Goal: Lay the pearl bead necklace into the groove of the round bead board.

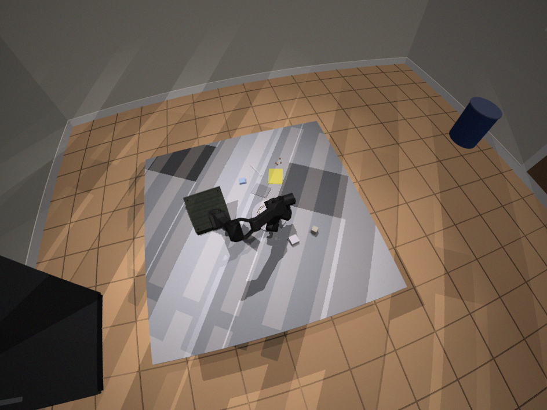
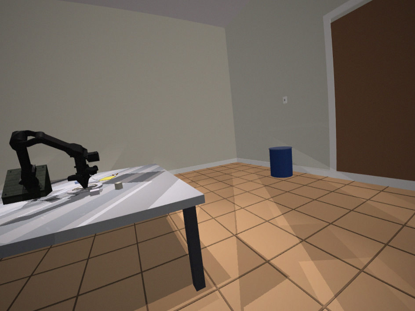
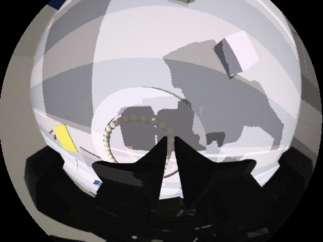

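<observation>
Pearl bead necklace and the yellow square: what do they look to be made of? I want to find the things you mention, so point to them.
The necklace [image 3: 133, 117] looks like hard glossy plastic or faux pearl: round cream beads, some catching small highlights; real pearl can't be ruled out. The yellow square [image 1: 275, 176] [image 2: 107, 178] [image 3: 66, 138] seems matte paper or thin card, being flat, evenly coloured and without glare, though thin plastic is possible.

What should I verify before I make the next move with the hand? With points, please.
1. Hand [image 1: 269, 234] [image 2: 85, 186] [image 3: 171, 139] at the pearl bead necklace [image 1: 258, 211] [image 2: 78, 189] [image 3: 143, 118]: ok, beads show between the fingertips.
2. Beads firmly pinched: cannot tell; the fingertips are close together, but contact is unclear.
3. Necklace forms an even ring: not ok, one side runs nearly straight between the fingers.
4. Whole necklace visible: not ok, the fingers hide part.
5. White block [image 1: 294, 239] [image 2: 95, 192] [image 3: 246, 49] off the round bead board [image 1: 254, 215] [image 2: 69, 192] [image 3: 102, 102]: ok.
6. Yellow square [image 1: 275, 176] [image 2: 107, 178] [image 3: 66, 138] off the board: ok.
</observation>
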{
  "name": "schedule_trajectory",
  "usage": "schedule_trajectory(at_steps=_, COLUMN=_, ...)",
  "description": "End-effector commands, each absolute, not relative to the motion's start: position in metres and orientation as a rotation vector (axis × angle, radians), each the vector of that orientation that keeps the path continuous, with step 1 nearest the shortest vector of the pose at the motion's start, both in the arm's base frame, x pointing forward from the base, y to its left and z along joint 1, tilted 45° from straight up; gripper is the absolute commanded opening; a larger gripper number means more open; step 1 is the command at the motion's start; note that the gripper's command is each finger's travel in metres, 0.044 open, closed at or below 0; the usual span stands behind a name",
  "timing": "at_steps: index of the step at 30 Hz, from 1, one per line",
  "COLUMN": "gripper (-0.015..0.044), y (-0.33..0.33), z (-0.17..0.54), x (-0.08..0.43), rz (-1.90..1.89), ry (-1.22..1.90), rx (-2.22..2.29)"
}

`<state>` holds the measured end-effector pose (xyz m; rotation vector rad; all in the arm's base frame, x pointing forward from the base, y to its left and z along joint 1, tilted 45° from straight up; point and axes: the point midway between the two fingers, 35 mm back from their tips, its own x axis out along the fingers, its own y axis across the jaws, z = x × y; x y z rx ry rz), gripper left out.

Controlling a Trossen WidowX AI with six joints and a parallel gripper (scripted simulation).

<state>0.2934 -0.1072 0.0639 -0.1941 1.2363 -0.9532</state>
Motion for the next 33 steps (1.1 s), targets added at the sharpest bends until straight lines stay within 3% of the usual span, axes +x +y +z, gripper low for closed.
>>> schedule_trajectory(at_steps=1, gripper=0.0000, y=-0.104, z=0.067, x=0.294, rz=-0.953, ry=1.234, rx=-0.201)
schedule_trajectory(at_steps=25, gripper=0.0000, y=-0.114, z=0.069, x=0.293, rz=-0.953, ry=1.234, rx=-0.203)
schedule_trajectory(at_steps=33, gripper=0.0210, y=-0.112, z=0.070, x=0.293, rz=-0.953, ry=1.237, rx=-0.196)
